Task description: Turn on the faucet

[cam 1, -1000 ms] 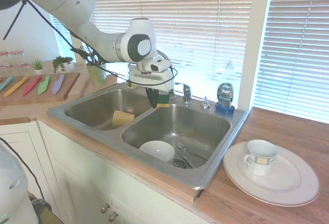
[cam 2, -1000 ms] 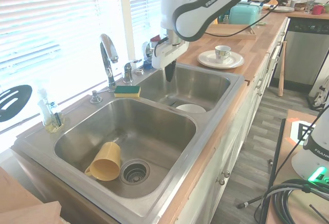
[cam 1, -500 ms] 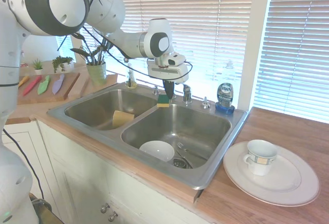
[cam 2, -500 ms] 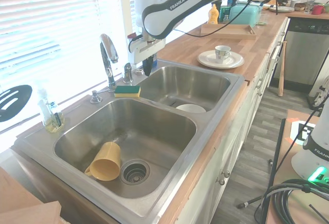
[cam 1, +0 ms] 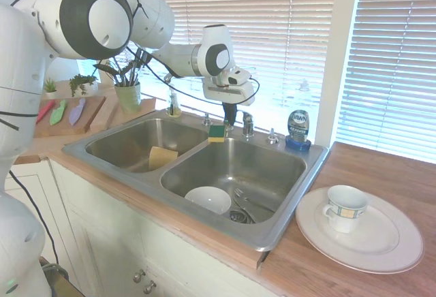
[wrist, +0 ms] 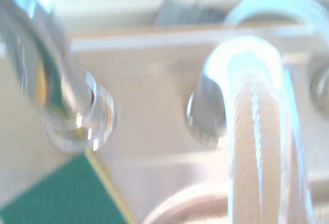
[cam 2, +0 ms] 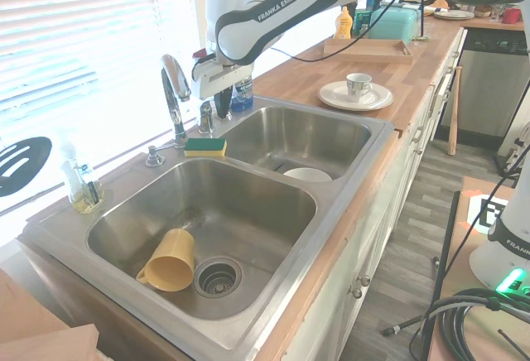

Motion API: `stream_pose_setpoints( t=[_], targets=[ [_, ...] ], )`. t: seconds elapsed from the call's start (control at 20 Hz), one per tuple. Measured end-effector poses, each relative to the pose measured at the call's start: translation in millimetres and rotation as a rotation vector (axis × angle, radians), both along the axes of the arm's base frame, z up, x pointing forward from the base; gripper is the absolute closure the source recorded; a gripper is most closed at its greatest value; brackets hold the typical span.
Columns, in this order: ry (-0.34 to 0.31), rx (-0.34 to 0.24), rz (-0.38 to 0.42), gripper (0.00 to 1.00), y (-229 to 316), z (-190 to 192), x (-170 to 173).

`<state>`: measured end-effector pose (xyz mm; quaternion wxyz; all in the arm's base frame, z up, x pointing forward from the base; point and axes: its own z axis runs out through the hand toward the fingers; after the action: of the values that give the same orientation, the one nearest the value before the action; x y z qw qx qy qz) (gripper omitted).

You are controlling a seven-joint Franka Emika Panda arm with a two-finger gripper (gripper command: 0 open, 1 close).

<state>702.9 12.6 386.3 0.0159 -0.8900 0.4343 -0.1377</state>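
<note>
A yellow cup (cam 2: 170,268) is lying tipped in the left basin of the sink (cam 2: 348,180). At about 12 o'clock from it, on the back ledge, the faucet (cam 2: 174,96) is standing with its small lever handle (cam 2: 205,115) just beside, and a green-topped sponge (cam 2: 204,146) is laid in front. The pincer (cam 2: 222,113) is hung fingers-down right next to that handle; whether it's touching can't be told, and the fingers look closed with nothing gripped. Further right, a white bowl (cam 2: 306,175) is sat in the other basin, and a mug (cam 2: 358,84) on a plate (cam 2: 333,94) on the table (cam 2: 414,71).
</note>
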Motion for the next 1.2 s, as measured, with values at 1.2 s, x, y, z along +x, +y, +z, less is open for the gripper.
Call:
stream_pose_setpoints(
  t=[1.2],
  targets=[
    [-0.321, -0.099, 0.026, 1.0, 6.9, 48.3, -7.6]
  ],
)
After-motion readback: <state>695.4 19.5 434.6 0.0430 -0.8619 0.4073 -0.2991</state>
